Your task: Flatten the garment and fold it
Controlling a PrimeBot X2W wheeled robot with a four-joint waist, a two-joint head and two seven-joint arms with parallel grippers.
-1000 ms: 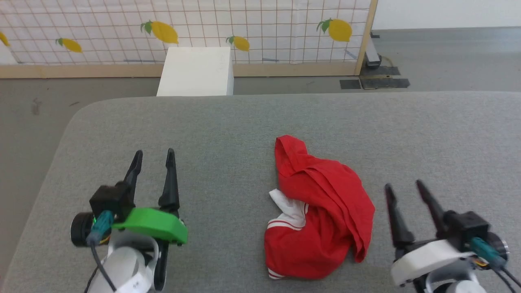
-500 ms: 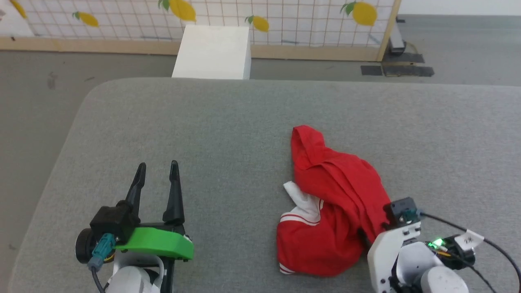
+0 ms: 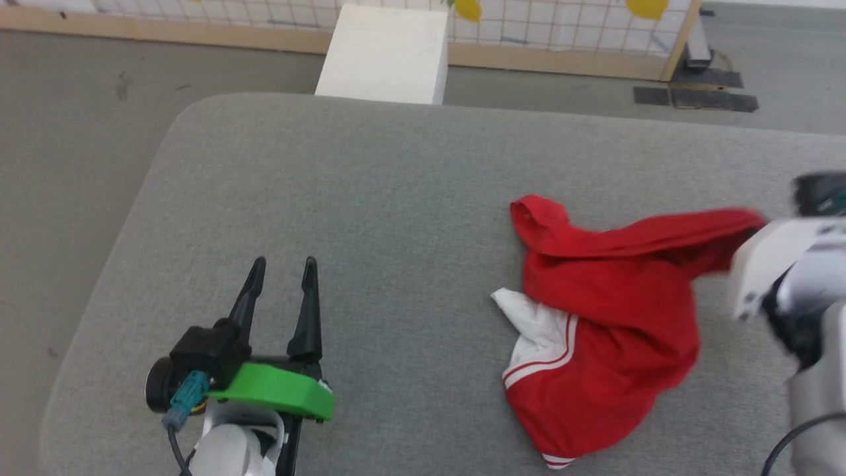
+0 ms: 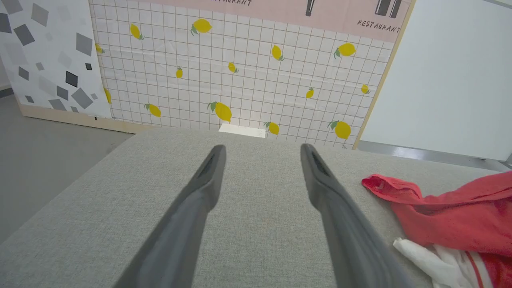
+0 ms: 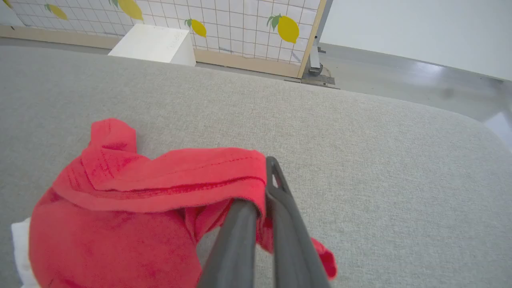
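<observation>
On the grey desk [image 3: 370, 185], at my far left, the left hand [image 3: 284, 262] hovers with its two dark fingers spread wide and nothing held, well apart from the garment, with bare desk between them. Beyond the desk's far edge a white box [image 3: 385, 56] stands on the floor [image 3: 79, 132], in front of a lemon-printed grid panel [image 4: 240, 80]. Right of centre lies the garment [image 3: 608, 297], a crumpled red heap with one white, red-striped sleeve [image 3: 538, 327] poking out on its left. It is bunched so tightly that I cannot make out its front. At far right my right hand [image 5: 262, 192] is pinched shut on a red hem, holding that edge lifted and stretched rightward. From the head camera that hand is blurred and cut by the frame. At the wrist, cloth covers one fingertip.
</observation>
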